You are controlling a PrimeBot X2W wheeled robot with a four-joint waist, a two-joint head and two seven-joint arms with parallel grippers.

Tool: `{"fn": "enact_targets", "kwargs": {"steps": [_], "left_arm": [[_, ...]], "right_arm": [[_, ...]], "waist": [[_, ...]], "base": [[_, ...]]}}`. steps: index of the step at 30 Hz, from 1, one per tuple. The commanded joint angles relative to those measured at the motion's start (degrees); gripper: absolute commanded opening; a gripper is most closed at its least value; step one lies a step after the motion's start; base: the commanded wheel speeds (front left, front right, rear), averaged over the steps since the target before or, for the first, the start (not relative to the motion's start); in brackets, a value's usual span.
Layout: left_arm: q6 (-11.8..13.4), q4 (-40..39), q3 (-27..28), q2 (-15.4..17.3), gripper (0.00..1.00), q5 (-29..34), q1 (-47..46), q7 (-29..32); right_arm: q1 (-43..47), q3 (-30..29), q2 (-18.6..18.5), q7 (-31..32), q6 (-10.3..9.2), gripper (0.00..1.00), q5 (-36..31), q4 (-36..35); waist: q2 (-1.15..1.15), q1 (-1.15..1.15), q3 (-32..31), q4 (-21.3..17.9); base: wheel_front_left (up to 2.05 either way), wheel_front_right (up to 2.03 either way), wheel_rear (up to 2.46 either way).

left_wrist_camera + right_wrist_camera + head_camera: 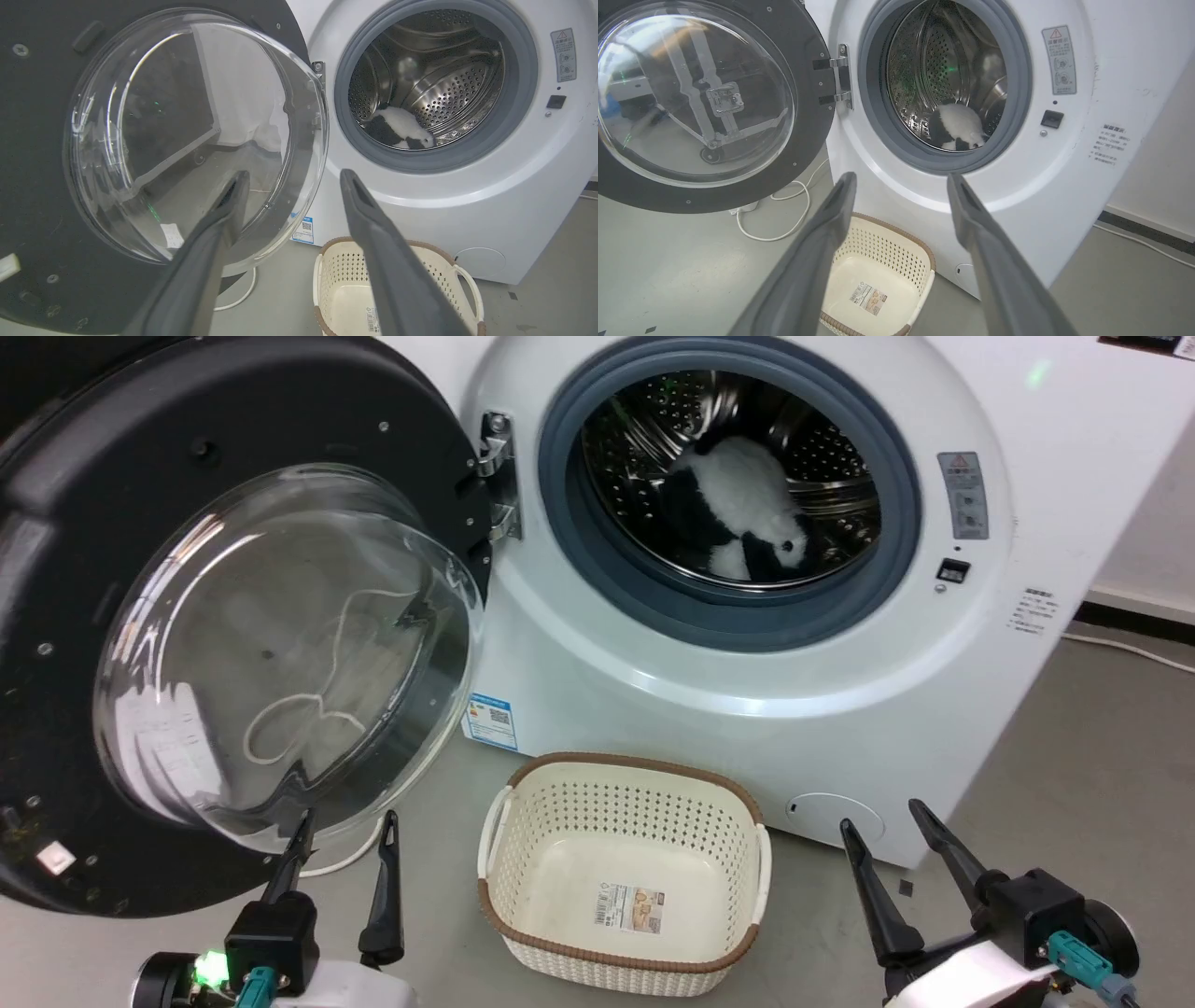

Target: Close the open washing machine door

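Observation:
The washing machine (709, 681) is a white front-loader with a steel drum and grey gasket. Inside the drum lies a black-and-white plush toy (747, 504). Its door (93, 569), round with a black rim and a bulging glass bowl, stands swung wide open to the left on a metal hinge (495, 476). My left gripper (347, 826) is open just below the glass bowl, fingers (224, 219) close in front of it, nothing held. Low on the right, my right gripper (887, 821) is open and empty before the machine's lower front (924, 186).
A cream perforated basket (621, 784) with a brown rim sits empty on the grey floor in front of the machine, between my two grippers. A white cable (775, 228) lies on the floor under the door. A wall with a dark skirting (1148, 224) runs at the right.

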Motion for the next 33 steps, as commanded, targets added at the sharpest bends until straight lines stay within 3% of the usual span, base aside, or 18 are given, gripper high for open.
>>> {"fn": "enact_targets", "kwargs": {"steps": [1,23,25,26,33], "left_arm": [[0.3,-0.3,0.1,0.2,1.0,-0.3,0.9,-0.7],[0.6,-0.5,0.3,0.1,1.0,-0.9,2.2,-3.3],[0.5,-0.5,0.2,0.1,0.05,-1.2,2.2,-3.5],[0.4,-0.7,0.1,0.0,0.0,-1.5,2.3,-3.6],[0.3,-4.7,1.1,-0.2,0.0,-2.5,1.5,-4.5]], "right_arm": [[-0.7,0.2,0.1,-0.6,0.03,1.0,0.5,0.3],[-0.3,2.6,0.2,-3.2,0.04,1.0,2.1,2.1],[-0.3,2.9,0.2,-3.5,0.04,1.0,2.2,2.2],[-0.3,3.0,0.2,-3.6,0.04,1.0,2.2,2.3],[-0.1,3.4,0.2,-4.4,0.04,1.0,2.2,2.5]], "waist": [[0.0,0.0,-0.1,0.4],[0.0,0.0,-0.1,5.7],[0.0,0.0,-0.1,6.1],[0.0,0.0,-0.2,6.3],[0.0,0.0,0.1,8.0]], "base": [[0.0,0.0,0.0],[0.0,0.0,0.0],[0.0,0.0,0.0],[0.0,0.0,0.0],[0.0,0.0,0.0]]}}
